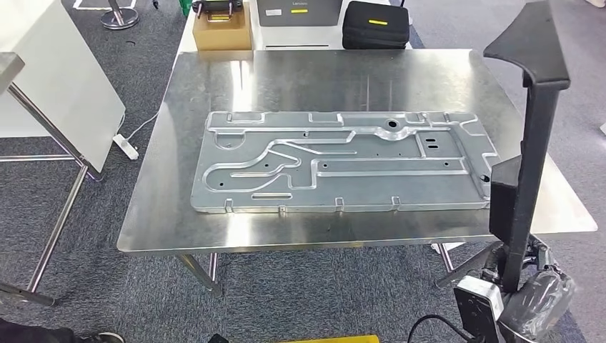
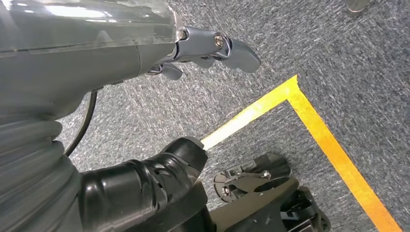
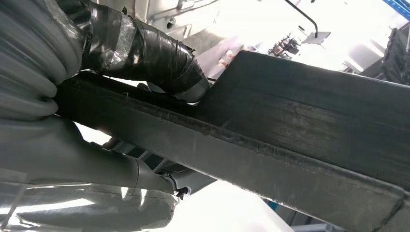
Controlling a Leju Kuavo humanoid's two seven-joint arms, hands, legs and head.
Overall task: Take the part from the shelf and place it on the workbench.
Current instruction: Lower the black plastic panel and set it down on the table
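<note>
Counter [image 1: 429, 78] steel takes up most of the head view, and on it a large stamped metal panel [image 1: 343, 161] lies flat, running across about the middle two-thirds of the counter's width and sitting nearer the front edge than the back. The part [image 1: 532, 121], a long black moulded piece with a flared top end, stands nearly upright at the counter's right front corner, its lower end below the counter edge. The right robot hand [image 1: 539, 296] grips it low down; in the right wrist view the taped thumb [image 3: 150, 53] is pressed against the part's ridged face. The left robot hand [image 2: 203, 50] hangs over grey carpet with yellow floor tape [image 2: 329, 145], holding nothing; its fingers look loosely curled, though from this angle I cannot tell for certain.

To set the part down well, I judge it should be lifted above the front edge, tipped toward flat, and laid on bare steel rather than across the panel. Free room is scarce: the back strip and the narrow right margin look best. A tall part gripped low may swing, so a slow tilt seems wise.

Beyond the back edge sit a cardboard box [image 1: 222, 28], a grey machine [image 1: 296, 21] and a black case [image 1: 375, 25].
</note>
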